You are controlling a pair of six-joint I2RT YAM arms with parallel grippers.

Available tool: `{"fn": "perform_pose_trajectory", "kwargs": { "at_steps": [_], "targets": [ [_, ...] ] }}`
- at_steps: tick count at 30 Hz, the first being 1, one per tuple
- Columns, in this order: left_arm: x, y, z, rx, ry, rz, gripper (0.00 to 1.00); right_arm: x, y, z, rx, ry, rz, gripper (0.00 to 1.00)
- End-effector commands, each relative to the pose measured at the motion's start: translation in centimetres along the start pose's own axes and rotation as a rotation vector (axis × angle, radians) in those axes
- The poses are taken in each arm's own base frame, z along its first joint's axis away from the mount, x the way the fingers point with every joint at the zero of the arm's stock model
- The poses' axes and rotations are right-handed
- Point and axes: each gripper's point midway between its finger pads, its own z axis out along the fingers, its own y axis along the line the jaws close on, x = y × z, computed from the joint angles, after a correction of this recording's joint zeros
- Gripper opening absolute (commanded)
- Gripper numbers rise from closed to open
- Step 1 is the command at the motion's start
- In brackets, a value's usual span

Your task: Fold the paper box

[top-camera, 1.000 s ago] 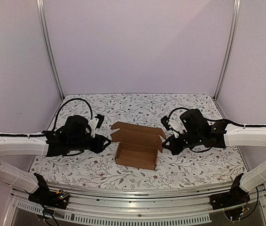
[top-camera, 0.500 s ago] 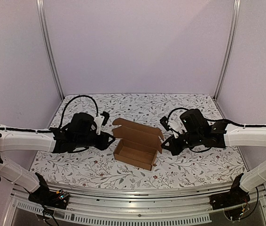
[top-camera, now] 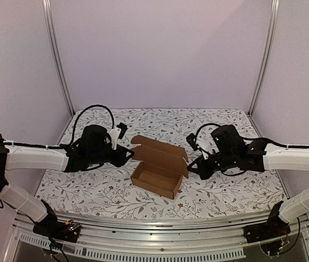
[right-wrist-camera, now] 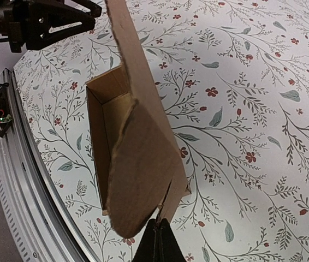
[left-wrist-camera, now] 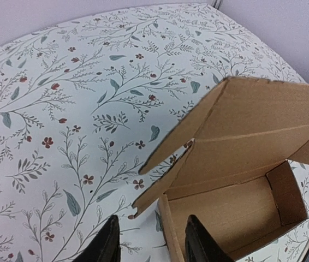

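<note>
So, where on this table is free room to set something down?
Free: the far strip of table behind the paper box, and the near strip before the front rail. Crowded: the middle, where left gripper and right gripper flank the box.

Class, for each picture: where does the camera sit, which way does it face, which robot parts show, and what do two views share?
Top external: high at the near edge, facing the table; left gripper and right gripper flank the paper box.
Left wrist: looks down past the open left gripper into the box.
Right wrist: looks past the shut right gripper along a box flap.
Shared: right wrist also sees the left gripper.
</note>
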Motion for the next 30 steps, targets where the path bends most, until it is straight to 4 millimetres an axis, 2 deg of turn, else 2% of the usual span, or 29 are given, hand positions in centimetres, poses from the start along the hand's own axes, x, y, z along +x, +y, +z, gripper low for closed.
{"fn": "perform_pose_trajectory", "kwargs": {
  "at_steps": [1,7,12,20,30],
  "targets": [
    [-1.7,-0.5,0.4,0.068,-0.048,0.033,0.4,-0.3,0.8,-0.8,-0.022,-0.014,-0.025,0.0],
    [-2.0,-0.4,1.2,0.1,-0.05,0.042,0.4,-0.2,0.9,-0.8,-0.026,-0.011,-0.036,0.0],
    [-1.6,0.5,1.8,0.076,-0.038,0.045,0.4,-0.1,0.9,-0.9,-0.022,-0.011,-0.038,0.0],
    [-1.7,0.7,2.0,0.093,-0.045,0.036,0.39,0.1,1.0,-0.9,-0.024,-0.008,-0.04,0.0],
    [-1.7,-0.4,2.0,0.161,-0.042,0.041,0.2,0.2,0.9,-0.8,-0.019,-0.003,-0.039,0.0]
  ]
}}
